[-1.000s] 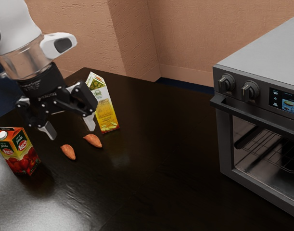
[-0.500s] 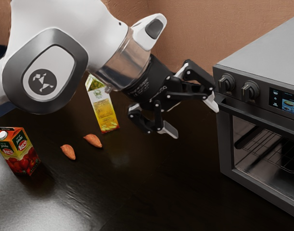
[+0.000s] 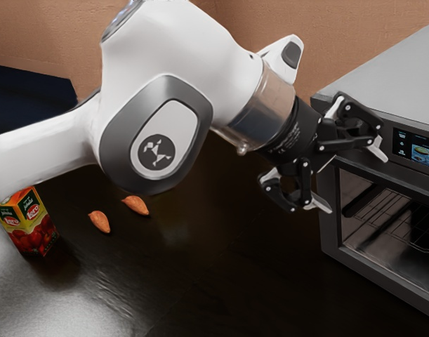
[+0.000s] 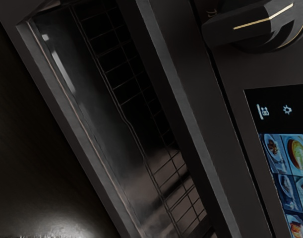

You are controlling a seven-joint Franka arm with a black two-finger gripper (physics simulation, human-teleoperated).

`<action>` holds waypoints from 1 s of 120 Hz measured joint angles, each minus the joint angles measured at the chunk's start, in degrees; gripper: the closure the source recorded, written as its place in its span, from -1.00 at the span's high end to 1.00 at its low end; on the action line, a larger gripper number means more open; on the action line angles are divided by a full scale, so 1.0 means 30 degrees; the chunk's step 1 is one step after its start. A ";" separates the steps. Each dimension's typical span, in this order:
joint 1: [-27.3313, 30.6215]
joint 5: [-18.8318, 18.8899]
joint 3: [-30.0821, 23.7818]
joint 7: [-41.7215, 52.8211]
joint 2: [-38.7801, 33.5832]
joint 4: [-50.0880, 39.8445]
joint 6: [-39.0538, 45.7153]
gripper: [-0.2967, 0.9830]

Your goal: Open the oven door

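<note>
Handle (image 3: 411, 184) partly behind spread fingers (image 3: 376, 149)

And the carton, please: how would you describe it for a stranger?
Start from the dark table. At the exterior view's left, just below the white arm, stands the carton: red, green and yellow. Unlike the two sweet potatoes, it is boxy and printed.

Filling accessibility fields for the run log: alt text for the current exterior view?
Robot arm with open end effector by the handle of a gray oven, door shut. On the dark table, toward the exterior view's left: a red carton and two small orange pieces.
</note>
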 joint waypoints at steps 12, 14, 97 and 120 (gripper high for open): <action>0.0126 -0.0004 0.0007 -0.0536 0.0245 0.0133 0.0140 0.53; 0.0160 -0.0044 0.0010 -0.0630 0.0339 0.0243 0.0157 0.53; 0.1339 -0.3458 0.0001 -0.3102 0.3259 0.0627 0.1032 0.53; 0.1117 -0.3812 -0.0071 -0.3194 0.0773 -0.2848 0.1545 0.53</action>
